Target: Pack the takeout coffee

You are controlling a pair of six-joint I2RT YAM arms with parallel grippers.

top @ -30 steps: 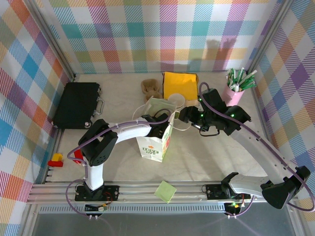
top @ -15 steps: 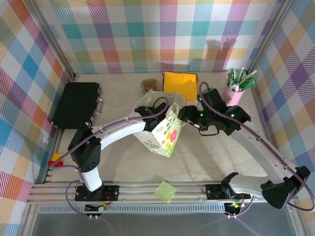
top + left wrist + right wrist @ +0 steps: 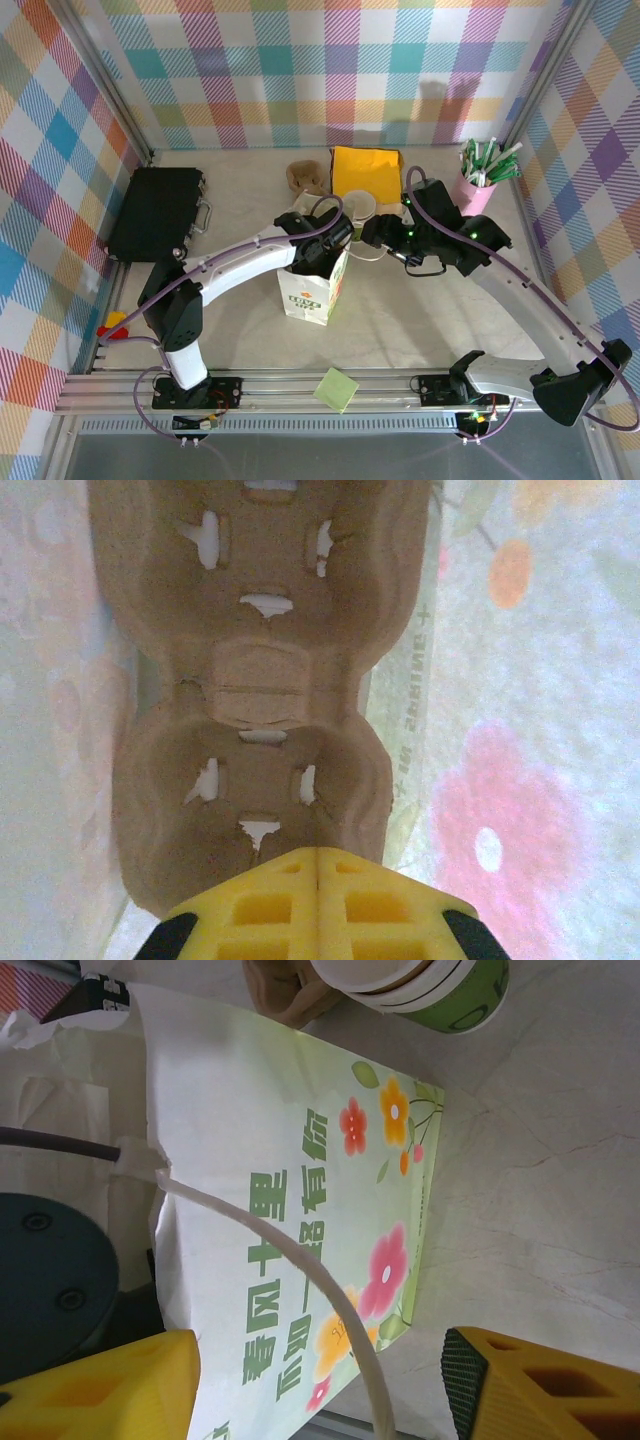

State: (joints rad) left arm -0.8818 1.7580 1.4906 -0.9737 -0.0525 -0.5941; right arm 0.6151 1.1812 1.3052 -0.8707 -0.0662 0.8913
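Note:
The flowered paper bag (image 3: 312, 290) stands upright mid-table. My left gripper (image 3: 333, 236) is down inside its mouth. There its yellow fingertips (image 3: 318, 852) are pressed together, shut on nothing, just above a brown pulp cup carrier (image 3: 255, 680) lying on the bag's floor. My right gripper (image 3: 380, 243) is beside the bag's right face (image 3: 290, 1210). It is open (image 3: 320, 1365), and the bag's white handle cord (image 3: 300, 1260) runs between its fingers. A stack of green-banded paper cups (image 3: 358, 205) (image 3: 430, 985) stands just behind the bag. The takeout coffee is hidden.
A second brown carrier (image 3: 305, 178) and a yellow cloth (image 3: 366, 170) lie at the back. A pink cup of sticks (image 3: 478, 180) stands at the back right and a black case (image 3: 160, 212) on the left. A green note (image 3: 336, 388) sits on the front rail.
The left gripper rose inside the bag. The bag tipped to the right, showing its flowered face, and now stands upright again. The right arm has hardly moved.

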